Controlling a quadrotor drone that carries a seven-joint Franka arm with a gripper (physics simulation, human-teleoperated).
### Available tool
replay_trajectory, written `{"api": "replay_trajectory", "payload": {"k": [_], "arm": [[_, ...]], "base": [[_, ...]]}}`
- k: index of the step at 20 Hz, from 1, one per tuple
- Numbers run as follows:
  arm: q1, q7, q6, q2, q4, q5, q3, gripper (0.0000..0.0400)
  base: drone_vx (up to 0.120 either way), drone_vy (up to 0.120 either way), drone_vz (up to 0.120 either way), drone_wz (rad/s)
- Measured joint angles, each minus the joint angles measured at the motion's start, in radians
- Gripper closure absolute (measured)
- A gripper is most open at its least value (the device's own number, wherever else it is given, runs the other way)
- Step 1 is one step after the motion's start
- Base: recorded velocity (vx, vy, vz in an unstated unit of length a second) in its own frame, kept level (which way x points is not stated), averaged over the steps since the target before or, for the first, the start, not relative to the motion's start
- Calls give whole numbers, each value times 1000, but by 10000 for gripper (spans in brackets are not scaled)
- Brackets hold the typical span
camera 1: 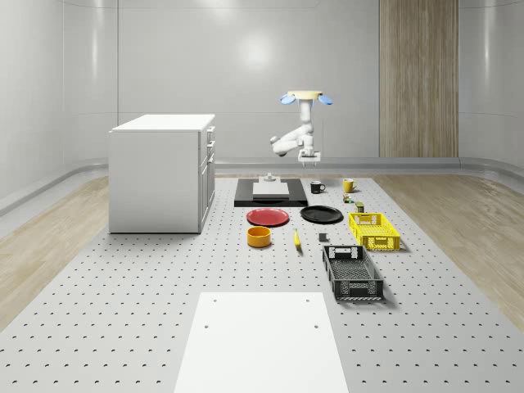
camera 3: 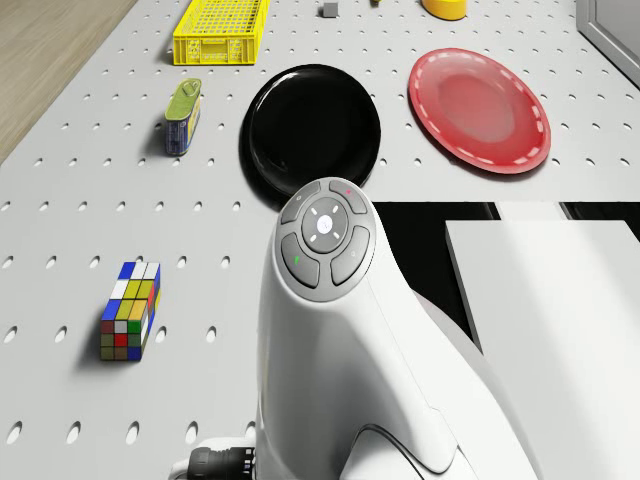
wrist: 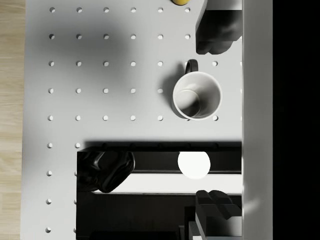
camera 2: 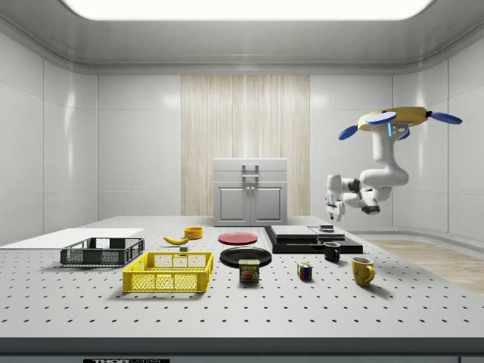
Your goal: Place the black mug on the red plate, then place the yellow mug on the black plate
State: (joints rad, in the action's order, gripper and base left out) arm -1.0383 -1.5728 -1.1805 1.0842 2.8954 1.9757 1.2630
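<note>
The black mug (camera 1: pixel 316 187) stands upright on the table beside the black slab; the wrist view looks straight down into its white inside (wrist: pixel 196 95). The yellow mug (camera 1: pixel 348 185) stands a little further toward the whole-scene view's right, also seen in the side view (camera 2: pixel 363 271). The red plate (camera 1: pixel 268 216) and the black plate (camera 1: pixel 321 214) lie side by side nearer the front. My drone (camera 1: pixel 303 97) hovers high over the back of the table. My gripper (camera 1: pixel 309 160) hangs open well above the black mug, holding nothing, its fingers (wrist: pixel 215 32) spread on either side of it.
A black slab (camera 1: pixel 246 196) carrying a white block lies behind the red plate. A white cabinet (camera 1: pixel 162 172) stands at the left. A yellow basket (camera 1: pixel 373 230), a black basket (camera 1: pixel 352 272), an orange bowl (camera 1: pixel 259 237), a banana (camera 1: pixel 296 238), a can (camera 3: pixel 184 115) and a Rubik's cube (camera 3: pixel 130 310) lie about.
</note>
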Motion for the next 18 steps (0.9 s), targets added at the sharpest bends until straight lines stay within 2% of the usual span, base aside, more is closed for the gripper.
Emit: {"api": "replay_trajectory", "payload": {"k": [3,11,13,16,18], "arm": [[-11,-9,-11,17,-1,-7,8,0],[-30,-26,-46,60,-4,-28,24,0],[-34,-30,-55,70,-4,-33,27,0],[-40,-35,-69,85,-6,-41,32,0],[-41,-37,-81,97,-7,-40,29,0]], "base": [[93,0,-120,0],[0,0,-120,0],[0,100,-120,0],[0,13,-120,0],[0,0,-20,0]]}}
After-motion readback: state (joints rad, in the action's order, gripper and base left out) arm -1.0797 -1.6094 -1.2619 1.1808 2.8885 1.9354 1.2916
